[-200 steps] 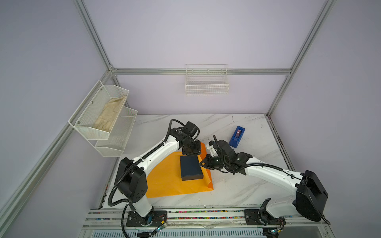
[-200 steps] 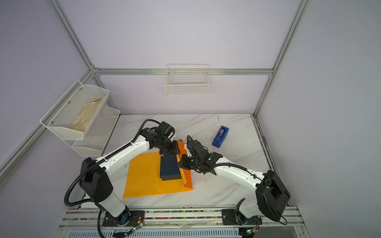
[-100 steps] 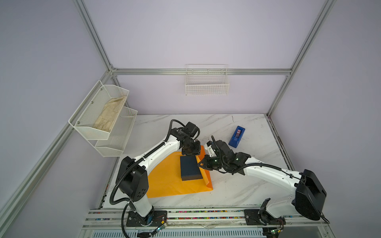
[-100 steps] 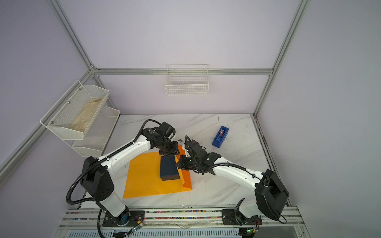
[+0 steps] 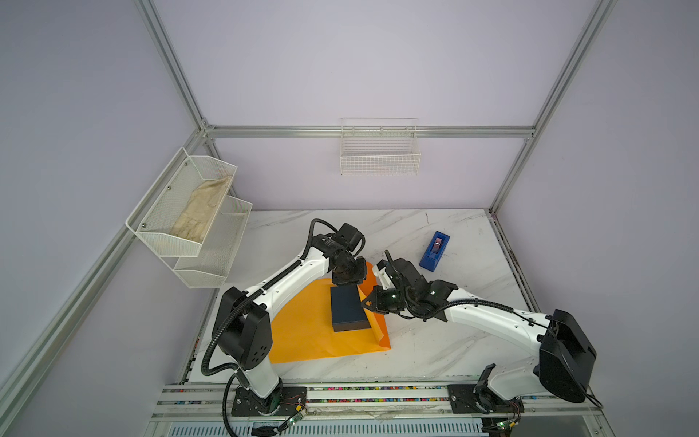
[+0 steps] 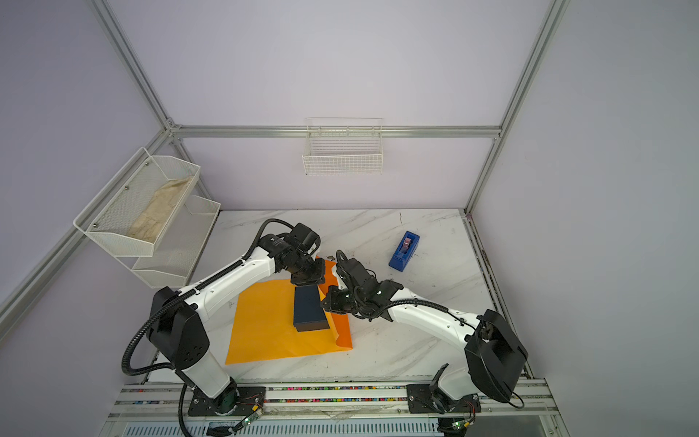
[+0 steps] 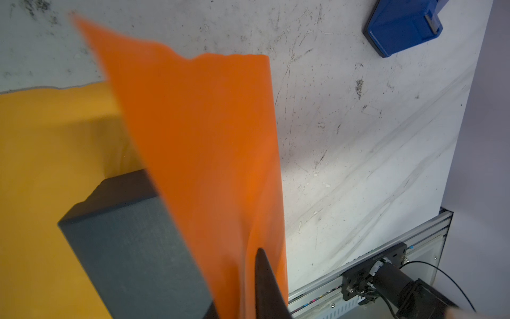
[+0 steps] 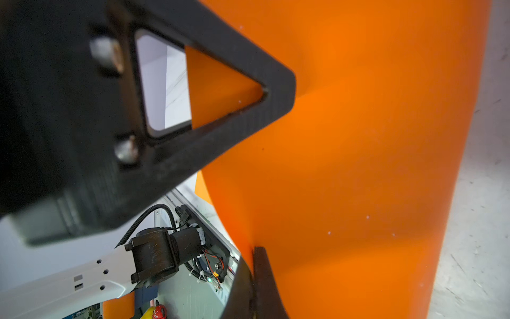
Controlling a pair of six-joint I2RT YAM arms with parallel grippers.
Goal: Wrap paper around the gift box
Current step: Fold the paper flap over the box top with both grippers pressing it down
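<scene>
On the left wall a wire rack (image 5: 163, 200) holds a beige cloth (image 5: 200, 213). My left claw (image 5: 347, 282) hangs over the far end of the gift box (image 5: 348, 308), jaws slightly open and closing on the paper's right edge near its far end, which stands lifted off the marble table (image 5: 435, 340). The dark box lies on the right part of the orange sheet, its long side running front to back. Just right of it, my right claw (image 5: 370, 302) is pinched on the paper's right edge, holding that flap up beside the box. Farther right and back, the blue tape dispenser (image 5: 434, 251) sits on bare marble.
</scene>
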